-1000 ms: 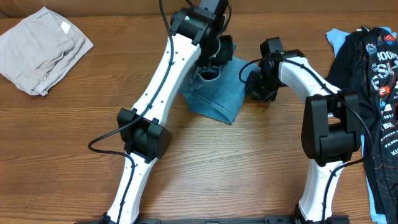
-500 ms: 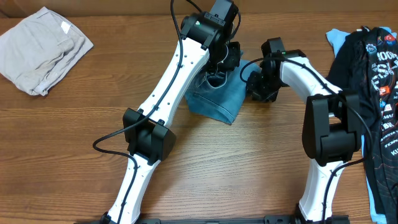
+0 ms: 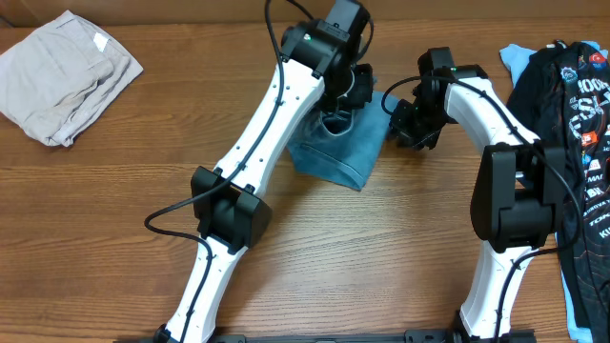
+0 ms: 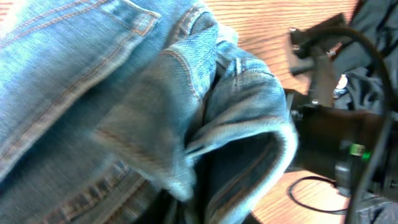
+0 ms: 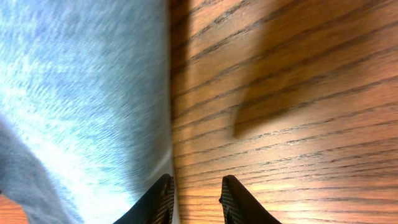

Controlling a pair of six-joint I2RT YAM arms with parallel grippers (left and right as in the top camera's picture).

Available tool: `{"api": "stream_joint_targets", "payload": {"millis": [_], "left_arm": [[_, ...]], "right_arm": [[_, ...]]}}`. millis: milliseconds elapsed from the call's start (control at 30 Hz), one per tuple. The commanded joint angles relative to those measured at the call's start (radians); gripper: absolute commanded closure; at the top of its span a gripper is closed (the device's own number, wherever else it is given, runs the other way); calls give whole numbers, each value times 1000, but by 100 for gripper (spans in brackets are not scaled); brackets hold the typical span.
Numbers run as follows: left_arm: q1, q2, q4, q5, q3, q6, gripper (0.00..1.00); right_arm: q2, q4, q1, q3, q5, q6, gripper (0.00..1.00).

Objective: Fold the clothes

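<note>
The light-blue denim jeans (image 3: 338, 151) lie in a folded bundle at the table's middle. In the left wrist view the denim (image 4: 124, 93) fills most of the frame, with a rolled hem at the right. My left gripper (image 3: 341, 107) is raised over the bundle's far edge. Its jaws are buried in blurred cloth, so I cannot see how they stand. My right gripper (image 3: 400, 119) hovers at the bundle's right edge. In the right wrist view this gripper (image 5: 196, 179) is open over bare wood, its left finger beside the denim (image 5: 81, 106).
Beige trousers (image 3: 62, 76) lie crumpled at the far left. A black printed tee (image 3: 572, 105) lies over a pale-blue garment (image 3: 519, 59) at the right edge. The right arm (image 4: 336, 143) stands close beside the bundle.
The left arm has swung a little to the right over the bundle, which shifted with it. The right gripper has drawn back to the right, off the denim's edge.
</note>
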State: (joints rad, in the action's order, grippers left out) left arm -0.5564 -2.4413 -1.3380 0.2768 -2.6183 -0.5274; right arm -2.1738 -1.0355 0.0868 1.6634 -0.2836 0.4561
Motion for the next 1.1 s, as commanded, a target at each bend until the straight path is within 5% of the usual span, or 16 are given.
{"api": "stream_joint_targets", "payload": {"millis": [0, 167, 367, 733, 900, 1067], "left_arm": [[-43, 6, 15, 37, 1, -24, 74], [-71, 6, 27, 26, 14, -23, 56], [-71, 6, 60, 27, 30, 12, 56], [102, 18, 35, 27, 16, 143, 37], [205, 18, -54, 27, 16, 180, 42], [250, 13, -158, 39, 20, 210, 61]], "right_arm": [[10, 8, 3, 23, -11, -11, 70], [10, 8, -2, 23, -11, -11, 70], [10, -1, -13, 23, -9, -13, 70], [33, -245, -152, 272, 34, -68, 74], [44, -349, -158, 414, -219, -260, 75], [24, -337, -112, 417, -463, -395, 83]]}}
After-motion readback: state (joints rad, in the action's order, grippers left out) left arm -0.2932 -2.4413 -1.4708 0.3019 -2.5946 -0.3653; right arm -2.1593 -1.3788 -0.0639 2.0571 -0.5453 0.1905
